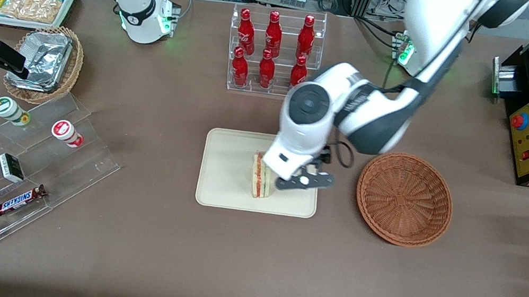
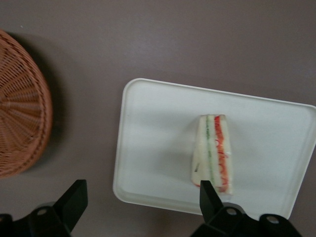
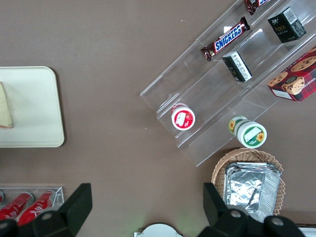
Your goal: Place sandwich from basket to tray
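Sandwich [image 2: 213, 152] below open-fingered gripper [image 2: 140, 200]

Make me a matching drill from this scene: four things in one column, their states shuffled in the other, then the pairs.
1. sandwich
2. basket
3. end effector
4. tray

a. open, above the tray
b. holds nothing
c. carries the sandwich
d. on its side, filling stripes showing

Pairs: 1-d, 2-b, 3-a, 4-c
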Motion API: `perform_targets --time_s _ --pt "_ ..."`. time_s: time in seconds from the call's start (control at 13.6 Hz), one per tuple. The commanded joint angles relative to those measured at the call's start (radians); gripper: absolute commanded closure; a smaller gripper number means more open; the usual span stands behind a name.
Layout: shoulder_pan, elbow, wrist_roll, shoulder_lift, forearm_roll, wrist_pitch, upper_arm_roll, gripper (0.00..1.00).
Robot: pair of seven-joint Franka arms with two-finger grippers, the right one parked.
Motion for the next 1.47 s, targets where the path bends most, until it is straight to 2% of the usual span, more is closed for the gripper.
perform_targets --time_s 0.0,0.37,0.59,0.95,1.1,1.39 --pt "0.106 -0.144 0.159 -0.134 -0.053 -0.005 -0.005 0.00" --pt "0.264 -0.343 0.460 -0.347 -0.075 -0.062 -0.004 0.00" --pt "0.352 -0.344 0.598 -0.398 -0.075 -0.151 -0.004 0.00" --pt "0.459 -0.350 0.694 -0.505 -0.075 -0.247 0.010 0.00" --pt "0.460 -0.344 0.757 -0.549 -0.073 -0.274 0.079 0.00" --pt "0.463 -0.315 0.782 -0.603 -0.061 -0.359 0.121 0.00"
